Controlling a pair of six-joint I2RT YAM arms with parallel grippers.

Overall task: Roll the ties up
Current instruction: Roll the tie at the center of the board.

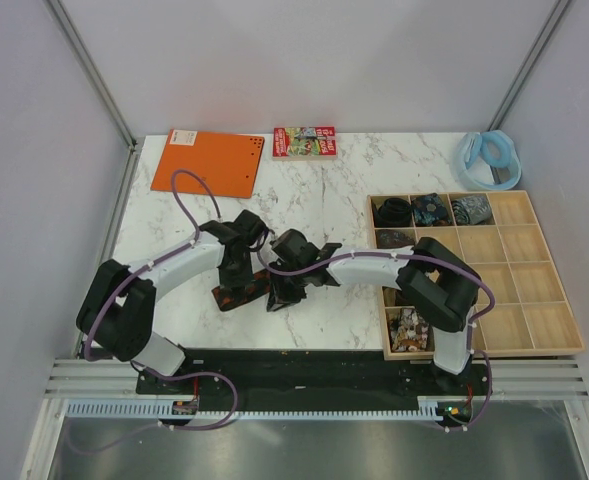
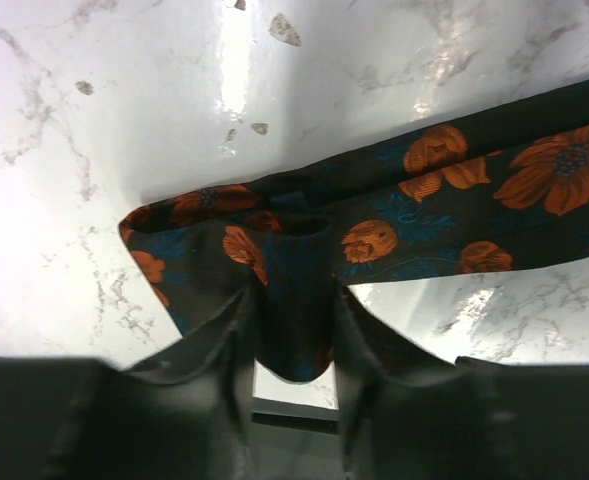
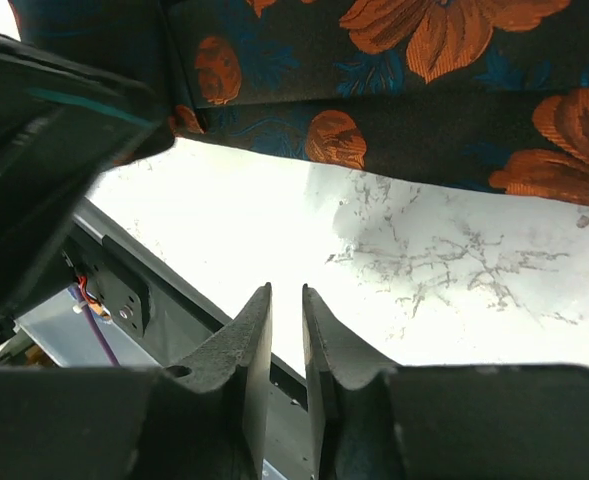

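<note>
The worktop (image 1: 314, 205) is white marble with grey veins, boxed in by plain pale walls and metal corner posts. On it I count one orange notebook (image 1: 209, 162) at the far left, one small colourful book (image 1: 304, 142) beside it, one pale blue ring (image 1: 489, 157) in the far right corner, and one wooden tray (image 1: 534, 300) of compartments on the right.

In the tray I make out five coiled ties (image 1: 431, 208): three along the far row, one just in front of them on the left, one in the near left corner.

One flowered tie (image 2: 424, 220) lies unrolled near the front edge. My left pincer (image 2: 294, 295) has a fold of it between its fingers; pressing or slack, I cannot tell. My right pincer (image 3: 285, 292) stands just beside the tie, its fingers a narrow slit apart, holding nothing.
</note>
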